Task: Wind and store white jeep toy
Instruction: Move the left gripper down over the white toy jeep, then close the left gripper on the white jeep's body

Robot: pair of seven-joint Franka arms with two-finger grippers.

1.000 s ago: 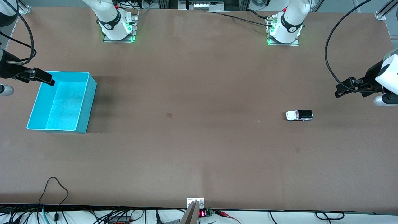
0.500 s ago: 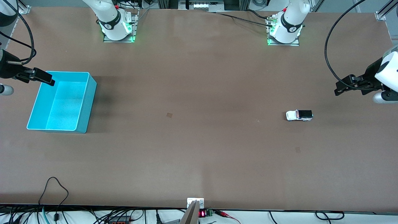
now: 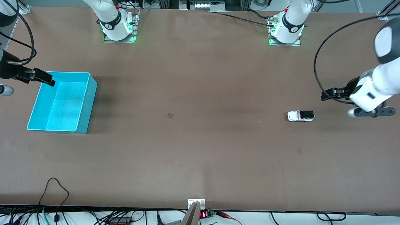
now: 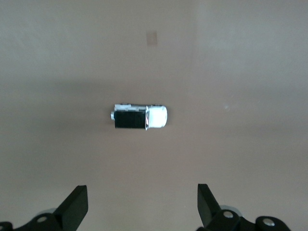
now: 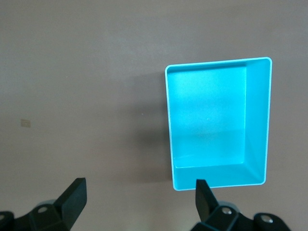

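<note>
The white jeep toy [image 3: 300, 116] [image 4: 140, 117], tiny, with a black roof panel, stands on the brown table toward the left arm's end. My left gripper [image 3: 326, 94] [image 4: 143, 204] hangs open in the air beside it, toward the table's end, with nothing between its fingers and the toy in plain sight of its wrist camera. The teal bin [image 3: 89, 104] [image 5: 255, 115] sits empty at the right arm's end. Over the bin's corner nearest the table's end, my right gripper [image 3: 47, 80] [image 5: 139, 198] waits open and empty.
Two small tape marks lie on the table, one mid-table [image 3: 170, 115] and one nearer the front camera than the toy [image 3: 299, 150]. Cables [image 3: 56, 190] trail along the table's front edge. The arm bases [image 3: 118, 26] [image 3: 286, 29] stand along the back edge.
The left arm has swung in from the table's end toward the jeep toy, its gripper still open. The right arm, the bin and the toy have not moved.
</note>
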